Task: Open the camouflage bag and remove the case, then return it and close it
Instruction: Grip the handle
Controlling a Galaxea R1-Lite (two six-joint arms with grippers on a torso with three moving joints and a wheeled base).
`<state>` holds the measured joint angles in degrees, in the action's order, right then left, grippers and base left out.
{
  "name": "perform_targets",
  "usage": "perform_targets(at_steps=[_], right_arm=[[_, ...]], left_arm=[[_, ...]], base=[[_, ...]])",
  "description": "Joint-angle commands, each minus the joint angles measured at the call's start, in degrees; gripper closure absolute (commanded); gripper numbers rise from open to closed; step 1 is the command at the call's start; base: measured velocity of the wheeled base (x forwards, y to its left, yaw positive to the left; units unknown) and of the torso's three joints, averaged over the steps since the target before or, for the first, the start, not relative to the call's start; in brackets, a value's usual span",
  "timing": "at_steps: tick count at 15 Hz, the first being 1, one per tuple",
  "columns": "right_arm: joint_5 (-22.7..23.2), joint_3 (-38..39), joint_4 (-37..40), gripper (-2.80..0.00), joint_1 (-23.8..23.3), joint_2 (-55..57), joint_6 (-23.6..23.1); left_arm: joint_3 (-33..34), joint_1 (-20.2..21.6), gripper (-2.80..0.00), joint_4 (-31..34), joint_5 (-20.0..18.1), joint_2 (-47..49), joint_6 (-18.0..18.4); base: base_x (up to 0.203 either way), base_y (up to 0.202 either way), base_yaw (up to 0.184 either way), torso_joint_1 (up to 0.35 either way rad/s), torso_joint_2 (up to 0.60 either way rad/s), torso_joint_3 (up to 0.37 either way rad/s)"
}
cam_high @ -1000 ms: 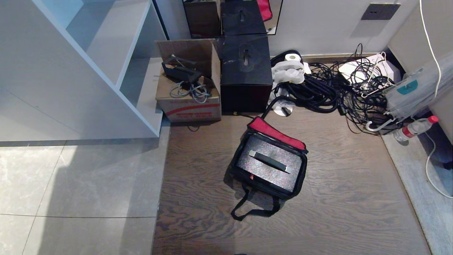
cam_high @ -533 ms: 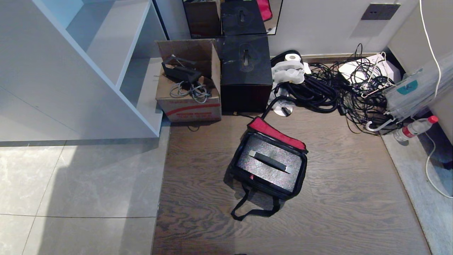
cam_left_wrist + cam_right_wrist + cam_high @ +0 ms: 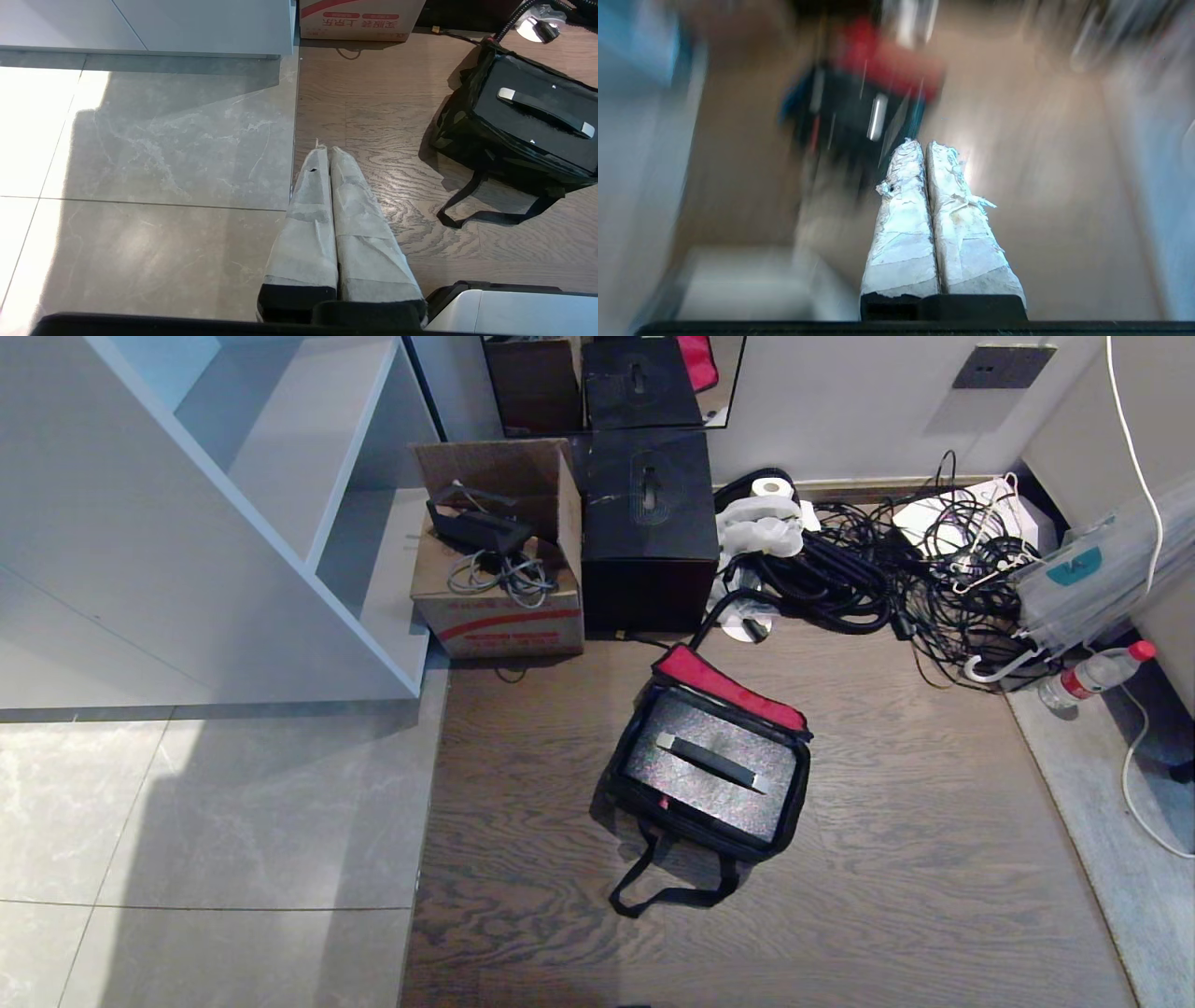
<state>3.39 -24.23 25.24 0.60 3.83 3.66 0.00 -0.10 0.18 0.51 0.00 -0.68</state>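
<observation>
The camouflage bag (image 3: 709, 837) sits open on the wood floor, its red-edged lid (image 3: 728, 689) folded back toward the wall. Inside it lies the case (image 3: 681, 786), speckled top up, with its bar handle (image 3: 711, 763) showing. Neither arm appears in the head view. In the left wrist view my left gripper (image 3: 327, 148) hangs shut and empty over the seam between tile and wood, well aside from the bag (image 3: 467, 126) and case (image 3: 514, 126). My right gripper (image 3: 923, 142) is shut and empty, tips well away from the blurred bag (image 3: 850, 116).
A cardboard box (image 3: 499, 588) and a taller black box (image 3: 649, 532) stand behind the bag by the wall. A heap of cables (image 3: 887, 569) and a bottle (image 3: 1097, 674) lie at the back right. A white shelf unit (image 3: 280, 523) stands left. The bag's strap (image 3: 667, 889) trails forward.
</observation>
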Motion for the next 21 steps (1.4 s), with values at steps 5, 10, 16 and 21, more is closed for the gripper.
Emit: perform_targets(at_steps=[5,10,16,21], right_arm=[[4.29,-5.93,-9.51,0.00,2.00,46.50,4.33],[4.47,-18.76,-32.83,0.00,3.12,82.09,7.97],[2.90,-40.50,-43.39,0.00,4.44,109.88,10.63],[1.07,-42.48,-43.61,0.00,4.59,123.16,9.27]], left_arm=[[0.00,0.01,0.00,-0.01,0.02,0.00,-0.02],[0.00,0.01,0.00,-0.01,0.02,0.00,0.04],[0.00,0.01,0.00,-0.01,0.02,0.00,-0.02],[0.00,0.01,0.00,-0.01,0.02,0.00,-0.02]], base=[[0.000,0.000,0.000,0.000,0.00,0.000],[0.000,0.000,0.000,0.000,0.00,0.000],[0.000,0.000,0.000,0.000,0.00,0.000],[0.000,0.000,0.000,0.000,0.00,0.000]])
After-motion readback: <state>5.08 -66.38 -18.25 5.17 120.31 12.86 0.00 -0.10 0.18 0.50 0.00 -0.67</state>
